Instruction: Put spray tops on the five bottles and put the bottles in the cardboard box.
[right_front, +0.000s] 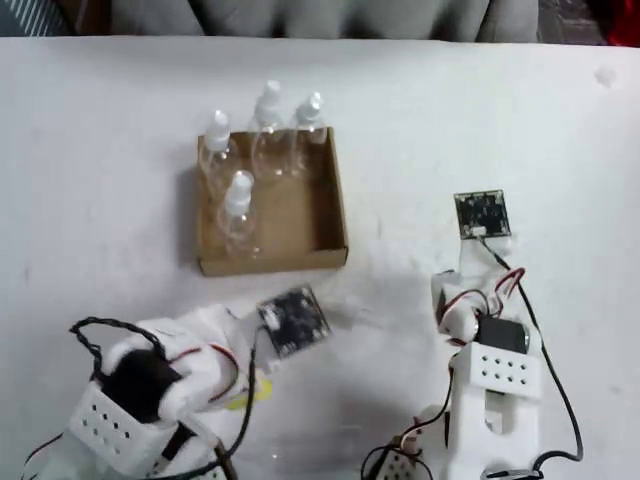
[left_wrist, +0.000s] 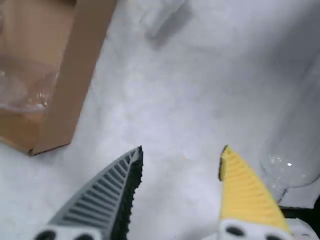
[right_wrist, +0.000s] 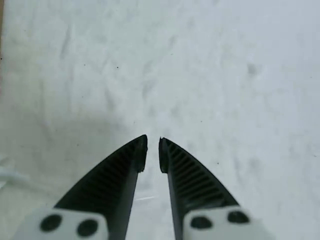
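The cardboard box (right_front: 325, 205) sits at the middle of the table, and several clear bottles with white spray tops (right_front: 238, 208) stand inside it. My left gripper (left_wrist: 181, 150) is open, one finger grey and one yellow, low over bare table near the box's front corner (left_wrist: 75, 90). A clear bottle (left_wrist: 295, 150) lies just outside the yellow finger (left_wrist: 242, 185); its top end is out of frame. My right gripper (right_wrist: 153, 141) hangs over bare table right of the box, its black fingers shut on nothing.
The left arm (right_front: 150, 390) fills the front left of the table and the right arm (right_front: 490, 370) the front right. A blurred pale object (left_wrist: 162, 15) lies on the table beyond the box corner. White tabletop stretches behind and to both sides of the box.
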